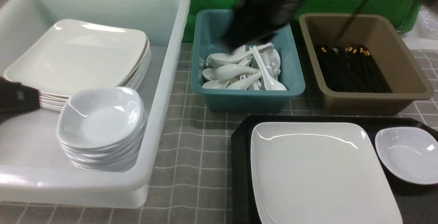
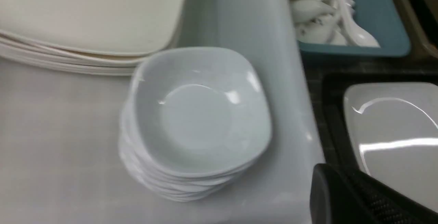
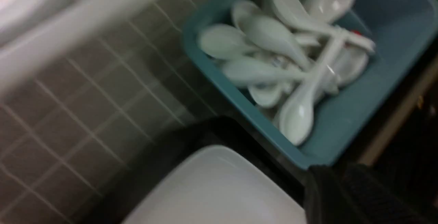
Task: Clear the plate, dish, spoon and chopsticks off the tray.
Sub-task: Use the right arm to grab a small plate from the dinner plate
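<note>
Left gripper: hovering, closed; right gripper: hovering, jaw state unclear; tray: holding plate, dish

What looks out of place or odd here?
Nothing looks damaged or spilled. One spoon leans steeply across the jumbled pile in the teal bin, unlike the flatter ones.

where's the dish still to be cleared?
Front view, right side: the small white dish lies on the black tray, just right of the large plate.
</note>
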Robot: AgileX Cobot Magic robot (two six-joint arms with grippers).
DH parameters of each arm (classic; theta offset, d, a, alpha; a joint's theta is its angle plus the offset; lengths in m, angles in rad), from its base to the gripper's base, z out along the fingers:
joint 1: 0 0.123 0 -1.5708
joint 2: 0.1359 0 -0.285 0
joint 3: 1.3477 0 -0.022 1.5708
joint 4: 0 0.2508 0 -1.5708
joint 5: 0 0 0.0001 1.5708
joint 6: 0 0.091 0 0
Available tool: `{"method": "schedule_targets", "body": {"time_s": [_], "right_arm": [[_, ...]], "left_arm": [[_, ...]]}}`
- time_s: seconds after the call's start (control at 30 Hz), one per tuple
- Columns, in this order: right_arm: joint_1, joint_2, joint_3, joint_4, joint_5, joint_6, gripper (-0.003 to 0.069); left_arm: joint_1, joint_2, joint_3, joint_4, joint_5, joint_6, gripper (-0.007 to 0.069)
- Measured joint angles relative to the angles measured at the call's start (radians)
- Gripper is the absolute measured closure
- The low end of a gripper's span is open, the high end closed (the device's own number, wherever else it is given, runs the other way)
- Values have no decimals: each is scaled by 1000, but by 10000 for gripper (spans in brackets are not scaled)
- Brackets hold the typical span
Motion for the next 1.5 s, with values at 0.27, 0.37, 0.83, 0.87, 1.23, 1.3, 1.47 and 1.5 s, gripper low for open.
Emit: {"method": "schedule_targets", "body": {"time_s": [0.27, 0.37, 0.83, 0.87, 1.23, 1.3, 1.47, 1.5], "right_arm": [[-353, -144, 492, -1, -5, 131, 542], [-423, -145, 657, -1, -20, 151, 426], [-460, -145, 990, -84, -305, 154, 152], [-460, -141, 990, -107, -319, 158, 155], [-462, -38, 990, -144, -368, 179, 167], [-462, -28, 990, -147, -395, 184, 204], [-464, -7, 990, -153, -441, 186, 349], [-464, -6, 990, -158, -448, 186, 394]], "left_arm": [[-305, 106, 0, 11, 7, 33, 621], [-427, 173, 0, 36, -22, 16, 621], [-634, 343, 0, 62, -59, 10, 621], [-635, 343, 0, 65, -59, 10, 621], [-635, 343, 0, 69, -58, 8, 621], [-635, 343, 0, 69, -58, 8, 621], [-635, 343, 0, 69, -58, 8, 621], [-635, 343, 0, 69, -58, 8, 621]]}}
